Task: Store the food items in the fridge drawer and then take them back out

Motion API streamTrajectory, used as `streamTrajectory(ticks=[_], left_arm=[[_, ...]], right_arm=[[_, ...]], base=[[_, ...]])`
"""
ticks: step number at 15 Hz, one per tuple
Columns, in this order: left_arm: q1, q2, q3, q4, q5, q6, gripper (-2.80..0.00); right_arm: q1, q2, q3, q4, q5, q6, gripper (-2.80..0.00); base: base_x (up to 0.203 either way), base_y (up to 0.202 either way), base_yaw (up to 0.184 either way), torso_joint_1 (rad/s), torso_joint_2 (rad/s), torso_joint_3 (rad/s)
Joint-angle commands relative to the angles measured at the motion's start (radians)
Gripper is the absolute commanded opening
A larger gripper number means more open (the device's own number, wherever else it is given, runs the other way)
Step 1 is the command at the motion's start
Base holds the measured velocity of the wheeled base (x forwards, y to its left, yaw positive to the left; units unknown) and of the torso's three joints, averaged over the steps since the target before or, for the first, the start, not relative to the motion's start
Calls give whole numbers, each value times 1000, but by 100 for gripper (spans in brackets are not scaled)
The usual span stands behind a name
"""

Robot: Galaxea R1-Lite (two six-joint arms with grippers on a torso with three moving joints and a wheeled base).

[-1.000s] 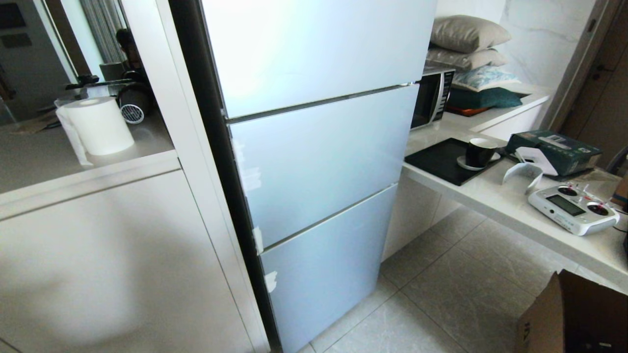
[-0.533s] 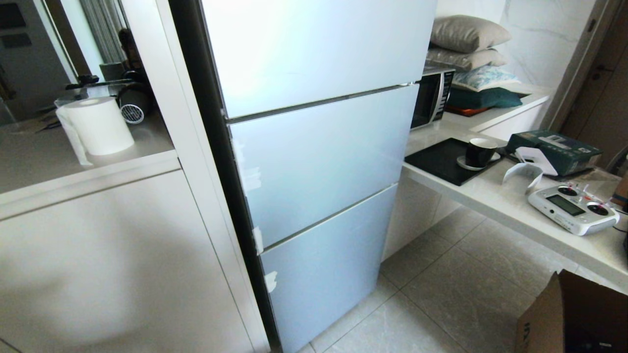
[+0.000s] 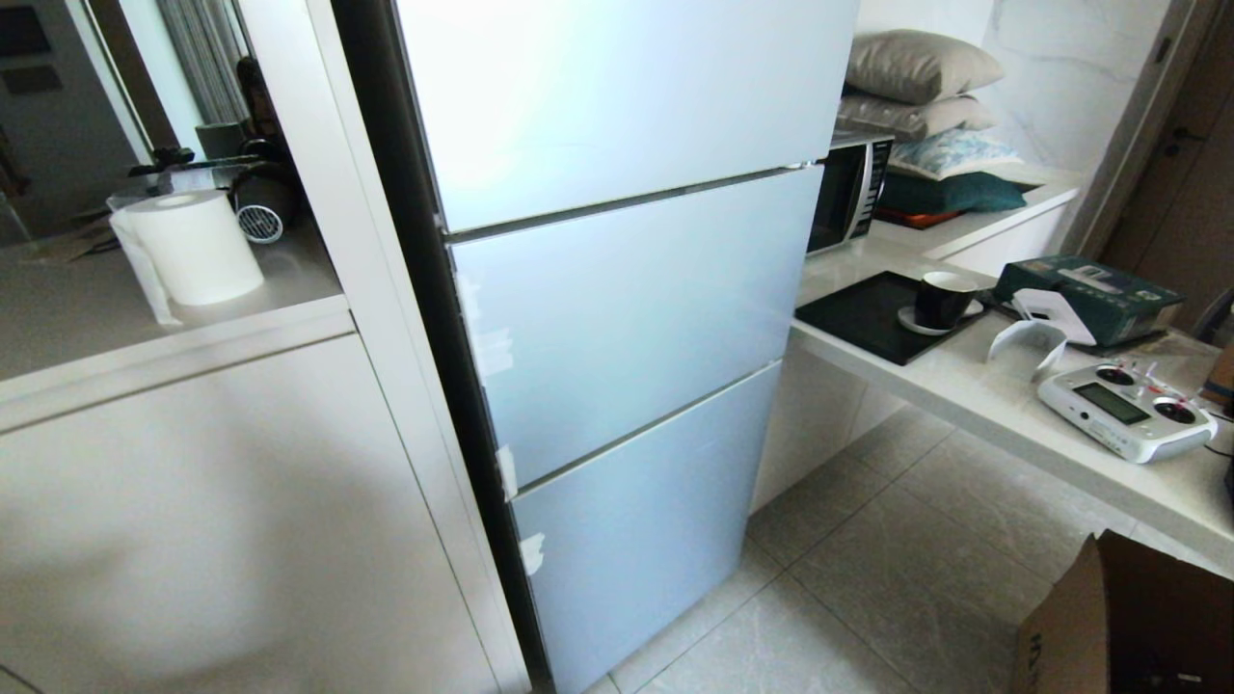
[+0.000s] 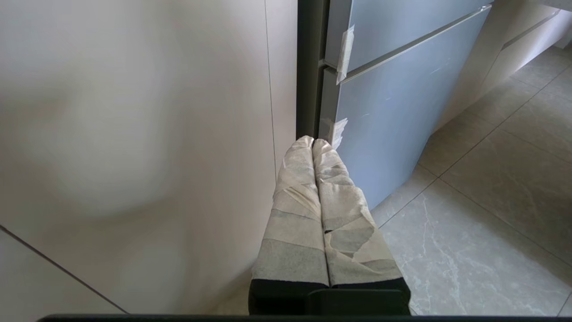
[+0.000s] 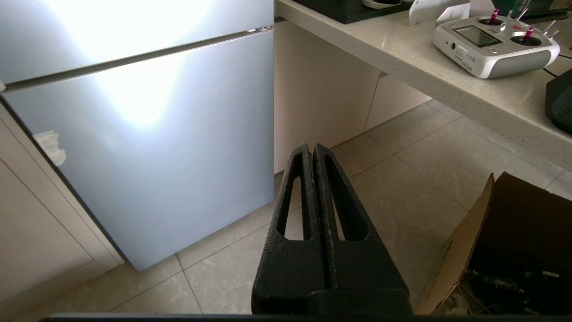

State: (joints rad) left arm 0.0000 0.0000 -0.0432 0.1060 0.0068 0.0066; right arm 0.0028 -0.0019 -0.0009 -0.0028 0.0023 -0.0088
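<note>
A pale blue fridge [image 3: 617,318] with three closed doors stands in front of me. The fridge drawer and the food items are hidden. Neither arm shows in the head view. My left gripper [image 4: 312,142], its fingers wrapped in white tape, is shut and empty, low down near the fridge's dark left edge [image 4: 307,67] and its bottom door [image 4: 393,107]. My right gripper [image 5: 312,147], black, is shut and empty above the floor tiles, in front of the bottom door's right corner [image 5: 147,147].
A white cabinet [image 3: 222,520] stands left of the fridge, with a paper roll [image 3: 193,246] on its top. A counter [image 3: 1012,405] on the right carries a black tray [image 3: 868,313], a mug [image 3: 940,299], a remote controller [image 3: 1123,410] and a microwave [image 3: 848,193]. An open cardboard box [image 3: 1118,627] sits on the floor.
</note>
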Motion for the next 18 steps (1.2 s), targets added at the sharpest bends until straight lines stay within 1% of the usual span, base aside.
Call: streamTrajectory(ticks=[1,2,4,6,7,8,9,10,12,14,15,16,18], left_arm=[[0,2,2,-5,1,1,-280],[0,2,-5,-8,0,1,-280],[0,5,-80,-11,-16,-15,-280],[0,41,-102,-20,-29,-30,-280],[0,74,-112,-24,-30,-56,-280],[-1,115,-129,-30,-32,-103,-280],[-3,158,-146,-39,-38,-168,-280],[-6,210,-163,-54,-49,-248,-280],[-9,330,-184,-94,-82,-428,-280],[-10,458,-200,-160,-123,-585,-280],[-11,525,-203,-205,-142,-647,-280],[-12,583,-204,-253,-158,-695,-280],[-12,699,-212,-357,-178,-809,-280]], right_arm=[[0,2,1,0,1,0,-280],[0,2,-1,0,0,0,-280],[0,2,-1,0,1,0,-280],[0,2,1,0,1,0,-280],[0,2,0,0,0,0,-280],[0,2,1,0,1,0,-280],[0,2,1,0,1,0,-280],[0,2,-1,0,1,0,-280],[0,2,0,0,1,0,-280],[0,2,0,0,1,0,-280],[0,2,1,0,1,0,-280],[0,2,1,0,1,0,-280],[0,2,1,0,1,0,-280]], base=[[0,0,0,0,0,0],[0,0,0,0,0,0],[0,0,0,0,0,0],[0,0,0,0,0,0],[0,0,0,0,0,0],[0,0,0,0,0,0],[0,0,0,0,0,0],[0,0,0,0,0,0],[0,0,0,0,0,0],[0,0,0,0,0,0],[0,0,0,0,0,0],[0,0,0,0,0,0],[0,0,0,0,0,0]])
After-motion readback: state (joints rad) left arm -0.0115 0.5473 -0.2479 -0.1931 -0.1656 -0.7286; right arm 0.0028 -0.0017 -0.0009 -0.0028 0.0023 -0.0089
